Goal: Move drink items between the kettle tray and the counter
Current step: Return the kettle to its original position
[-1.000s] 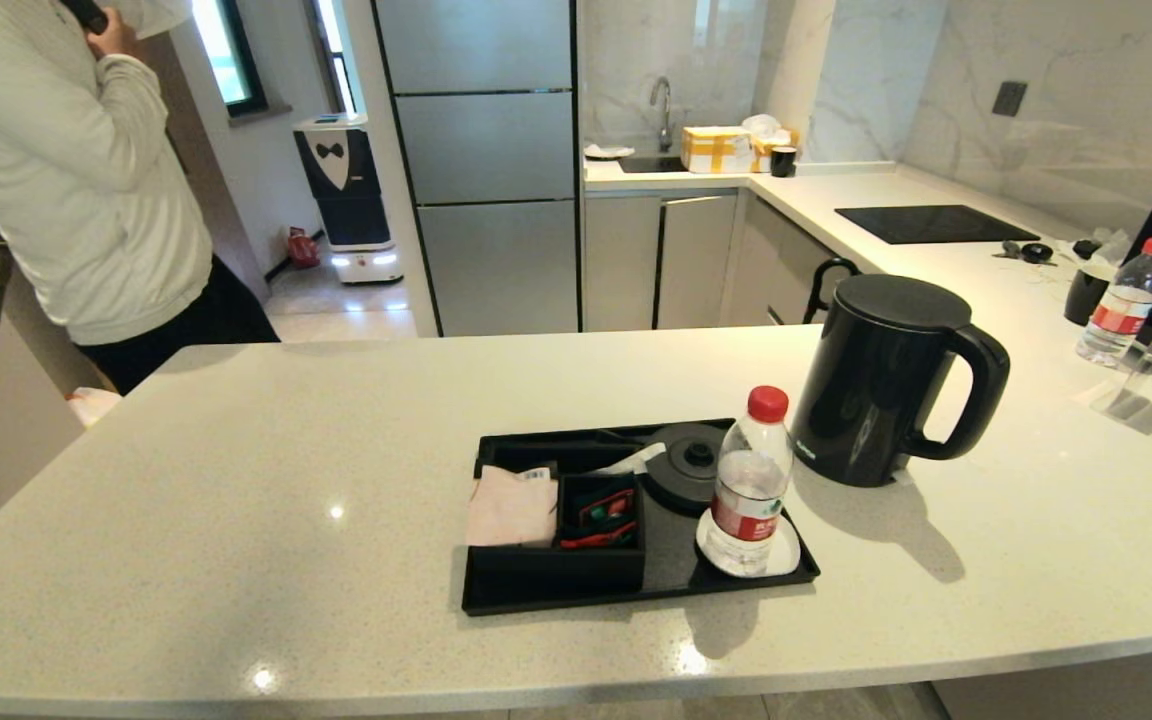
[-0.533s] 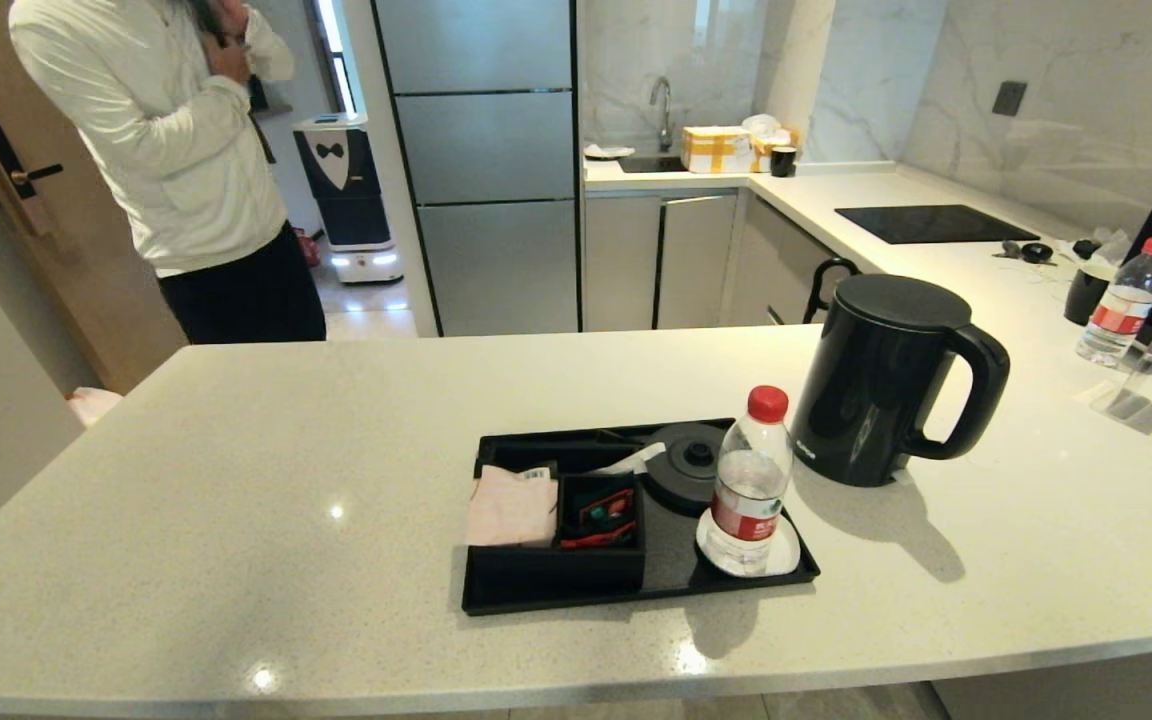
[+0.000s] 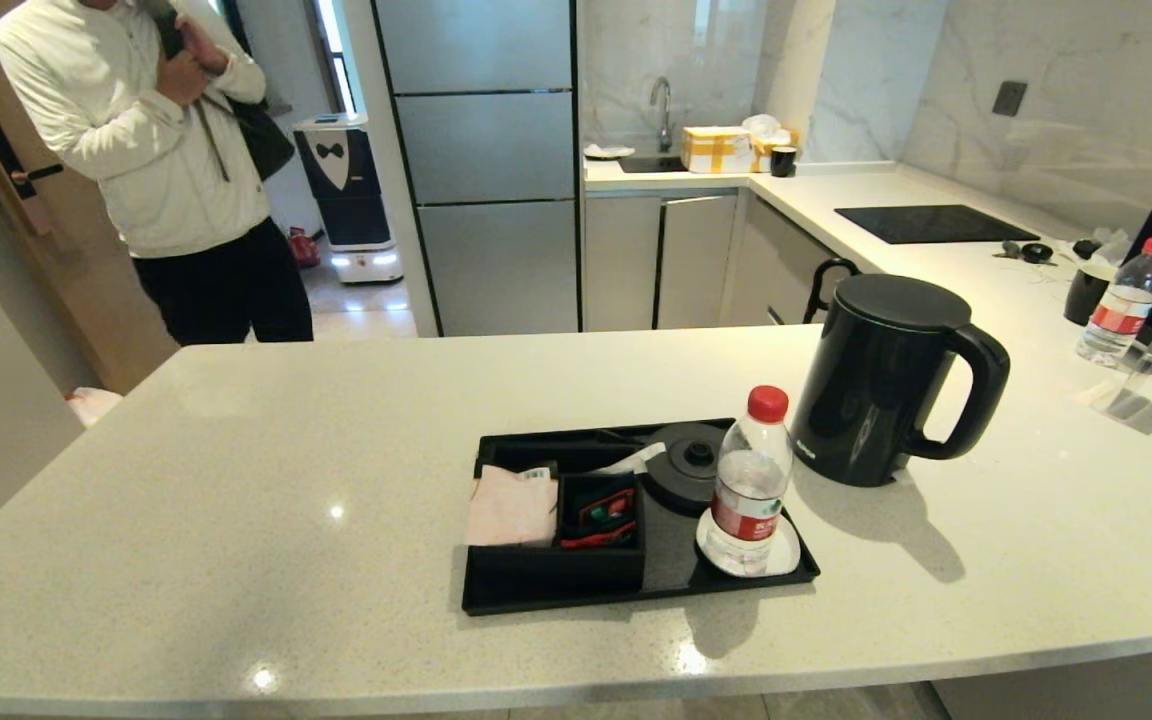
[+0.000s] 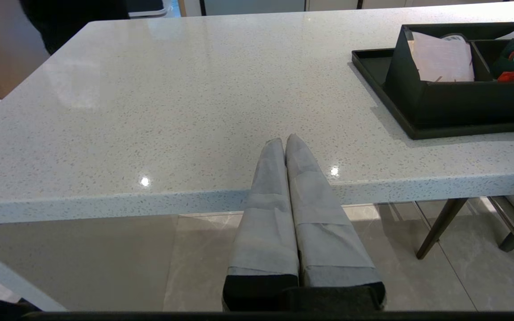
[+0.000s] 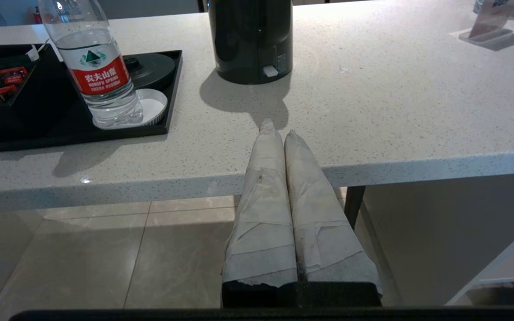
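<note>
The black kettle [image 3: 881, 385] stands on the off-white counter [image 3: 286, 500], just right of the black tray [image 3: 536, 597] and off its round base [image 3: 686, 462]. A pale pink sachet [image 3: 511, 505] lies in the tray's left compartment. My left gripper [image 4: 284, 139] is shut and empty at the counter's front edge, left of the tray [image 4: 373, 80] and the sachet [image 4: 442, 62]. My right gripper [image 5: 279, 129] is shut and empty at the front edge, short of the kettle [image 5: 251, 40]. Neither gripper shows in the head view.
A red-capped water bottle [image 3: 748, 490] stands on the tray's white coaster [image 3: 784, 556]. Red and green packets [image 3: 601, 510] fill the middle compartment. A second bottle [image 3: 1121, 300] and a clear stand [image 3: 1136, 390] sit at the far right. A person [image 3: 156, 150] stands behind the counter's left end.
The person behind the counter has shifted to the right and turned. The kettle, the tray and its contents have not moved.
</note>
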